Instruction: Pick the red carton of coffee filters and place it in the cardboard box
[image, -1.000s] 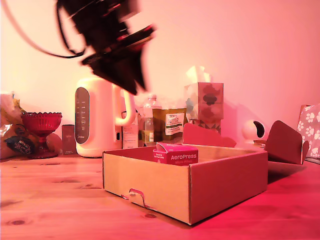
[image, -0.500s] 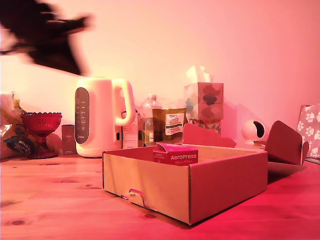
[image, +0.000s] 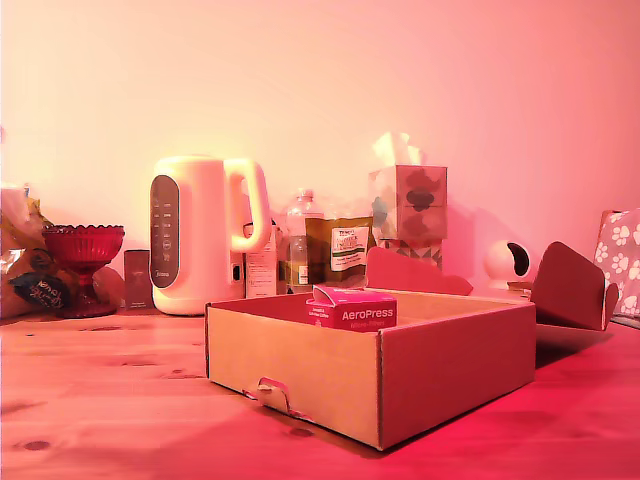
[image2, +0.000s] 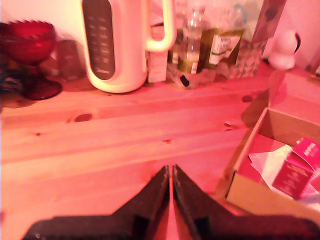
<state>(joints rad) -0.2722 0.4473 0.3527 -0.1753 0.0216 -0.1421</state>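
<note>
Gone from the exterior view, my arm no longer blurs the upper left. Gripper (image2: 171, 170) hangs over bare pine planks, its dark tapered fingers pressed together on nothing. Carton (image: 352, 308), matte red card, sits inside the corrugated brown box (image: 300, 370). Behind stand a glossy kettle (image: 205, 235) and red glass bowl (image: 83, 250).

Open tabletop (image2: 100, 145) between kettle (image2: 117, 42) and cardboard box (image2: 250, 195); bottles (image2: 192, 45) behind.
</note>
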